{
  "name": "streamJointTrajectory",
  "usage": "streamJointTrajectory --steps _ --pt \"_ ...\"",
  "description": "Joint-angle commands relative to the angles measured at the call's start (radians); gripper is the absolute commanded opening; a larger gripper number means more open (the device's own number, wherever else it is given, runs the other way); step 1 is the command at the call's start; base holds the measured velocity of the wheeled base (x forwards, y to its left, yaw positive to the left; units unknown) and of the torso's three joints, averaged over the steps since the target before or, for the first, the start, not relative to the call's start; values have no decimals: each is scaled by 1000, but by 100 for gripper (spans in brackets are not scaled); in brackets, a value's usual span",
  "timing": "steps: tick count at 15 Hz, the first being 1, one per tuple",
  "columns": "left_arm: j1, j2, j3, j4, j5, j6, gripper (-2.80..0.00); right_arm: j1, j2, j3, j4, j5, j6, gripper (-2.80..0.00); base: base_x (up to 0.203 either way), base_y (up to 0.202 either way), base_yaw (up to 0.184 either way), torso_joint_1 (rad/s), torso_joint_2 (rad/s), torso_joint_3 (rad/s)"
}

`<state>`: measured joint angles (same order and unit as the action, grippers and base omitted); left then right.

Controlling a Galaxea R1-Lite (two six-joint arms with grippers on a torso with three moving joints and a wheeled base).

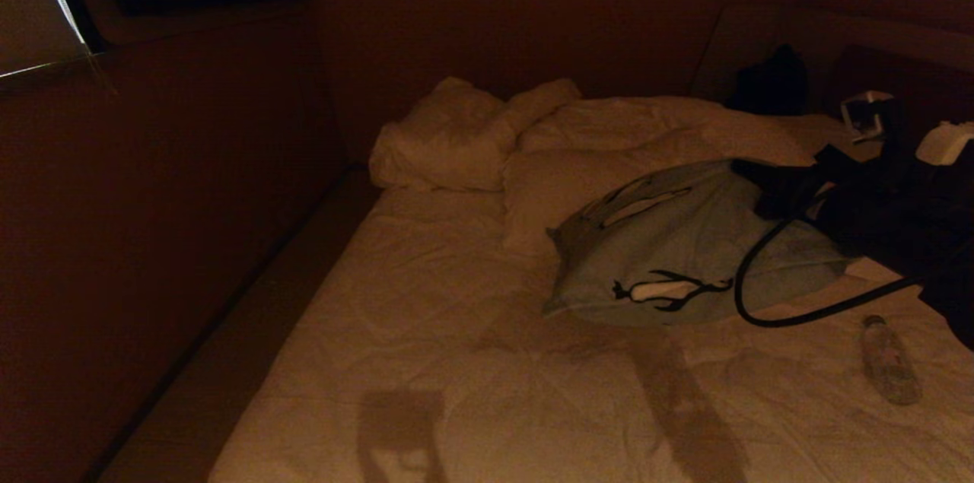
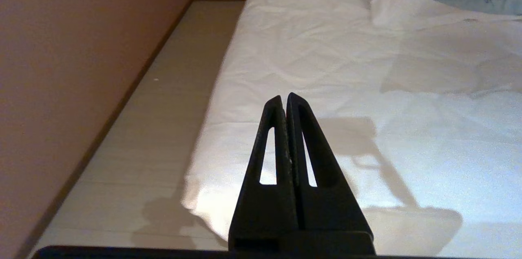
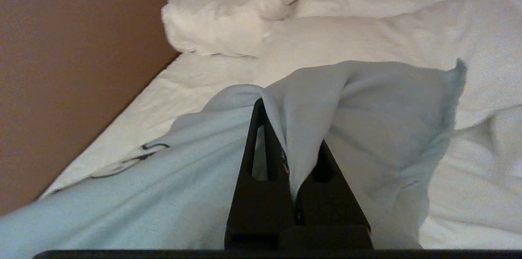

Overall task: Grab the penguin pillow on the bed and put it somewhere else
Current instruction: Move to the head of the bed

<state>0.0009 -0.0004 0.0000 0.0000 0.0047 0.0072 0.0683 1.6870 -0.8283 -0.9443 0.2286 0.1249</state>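
The penguin pillow (image 1: 662,247), light grey-blue with black-and-white penguins, hangs from my right gripper above the middle right of the bed (image 1: 456,361). My right gripper (image 1: 749,175) reaches in from the right and is at the pillow's far right end. In the right wrist view that gripper (image 3: 269,106) is shut on a fold of the pillow's (image 3: 367,120) fabric, which drapes over one finger and hides it. The held end stands a little raised and the near left corner is off the duvet too. My left gripper (image 2: 284,98) is shut and empty, low over the bed's near left corner.
Plain white pillows (image 1: 456,137) are heaped at the head of the bed by the wall. A clear plastic bottle (image 1: 890,361) lies on the duvet at the right. A dark object (image 1: 772,80) sits behind the bed. A floor strip (image 2: 175,100) runs between bed and left wall.
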Motion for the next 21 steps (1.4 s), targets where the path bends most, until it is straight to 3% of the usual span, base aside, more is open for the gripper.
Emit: streamJointTrajectory --steps 1,21 --pt "1 0 0 0 0 -1 -280 -5 -1 0 -5 3 1 -280 0 -191 -3 -2 2 2" --pt "1 0 0 0 0 -1 -280 -15 0 1 -7 3 -10 -280 0 -195 0 3 2 3"
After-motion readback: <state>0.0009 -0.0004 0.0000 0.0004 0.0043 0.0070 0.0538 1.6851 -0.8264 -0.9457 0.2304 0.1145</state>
